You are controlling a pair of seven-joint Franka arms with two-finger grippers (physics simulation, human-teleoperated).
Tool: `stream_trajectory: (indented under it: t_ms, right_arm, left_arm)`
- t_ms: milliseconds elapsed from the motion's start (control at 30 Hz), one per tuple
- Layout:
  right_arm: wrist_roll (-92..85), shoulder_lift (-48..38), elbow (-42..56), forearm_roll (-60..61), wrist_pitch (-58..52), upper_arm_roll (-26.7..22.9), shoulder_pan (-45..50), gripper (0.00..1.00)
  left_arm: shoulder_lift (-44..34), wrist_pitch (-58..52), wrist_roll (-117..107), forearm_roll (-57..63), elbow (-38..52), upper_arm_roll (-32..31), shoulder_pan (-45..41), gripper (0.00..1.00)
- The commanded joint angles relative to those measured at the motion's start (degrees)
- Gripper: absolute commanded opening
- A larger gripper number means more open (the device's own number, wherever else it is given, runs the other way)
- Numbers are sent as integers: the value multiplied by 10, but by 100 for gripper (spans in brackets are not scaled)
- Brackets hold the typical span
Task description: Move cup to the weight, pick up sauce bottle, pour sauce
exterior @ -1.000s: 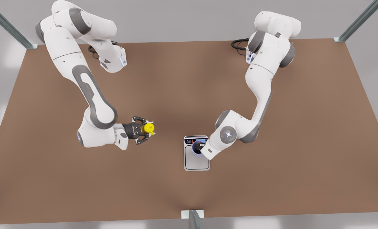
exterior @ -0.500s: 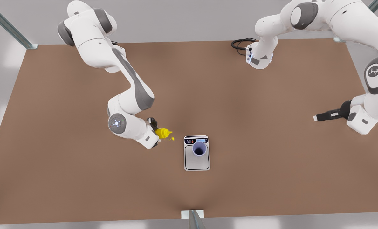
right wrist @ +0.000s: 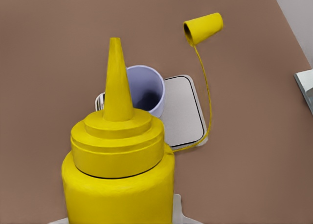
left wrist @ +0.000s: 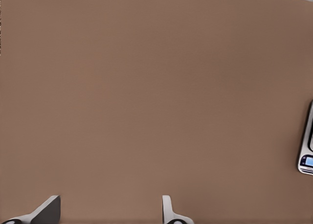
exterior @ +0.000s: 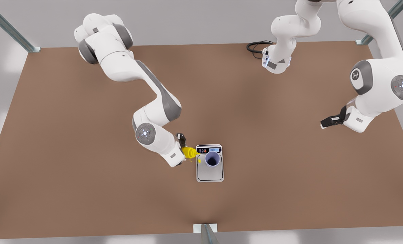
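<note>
Right gripper (exterior: 185, 149), on the front view's left, is clamped on the sauce bottle (exterior: 189, 152); right wrist view has the bottle (right wrist: 119, 170) between its fingers. The bottle is tipped over, long axis roughly level, nozzle pointing toward the front view's right at the cup (exterior: 212, 159). Its tethered cap (right wrist: 203, 28) is off and dangling on its strap.

The key relation: nozzle tip sits just short of the cup's near rim, over the edge of the weight (exterior: 209, 173). Cup stands upright on the weight's plate, just below the display strip. My read: the pour needs the tip a bit further over the cup's opening, else sauce lands on the weight.

Left gripper (exterior: 327, 122) waits well apart on the front view's right, fingers (left wrist: 168, 212) spread wide, holding nothing, over bare table (exterior: 289, 189).
</note>
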Motion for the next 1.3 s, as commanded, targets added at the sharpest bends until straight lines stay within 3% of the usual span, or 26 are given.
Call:
stream_trajectory:
  t_ms: [0, 167, 567, 833, 1033, 1267]
  right_arm:
    - [3, 0, 0, -1, 1, -1, 2, 48]
    - [34, 5, -2, -16, 14, -25, 37, 48]
    - [39, 2, 0, -76, -33, -25, 39, 48]
    - [-96, -1, -3, 173, -27, -22, -47, 47]
    - [-333, -1, -84, 303, -73, -21, -164, 47]
    - [-588, -4, -213, 452, -97, -21, -219, 47]
  left_arm:
    - [0, 0, 0, 0, 0, 0, -1, 100]
    - [1, 0, 0, 0, 0, -1, -2, 100]
    - [4, 1, -1, 0, 0, -2, -3, 100]
    - [7, 3, -3, 0, 1, -3, -8, 100]
    - [29, 1, 2, 2, 33, -4, -11, 100]
    - [35, -7, 4, 4, 33, -4, -45, 100]
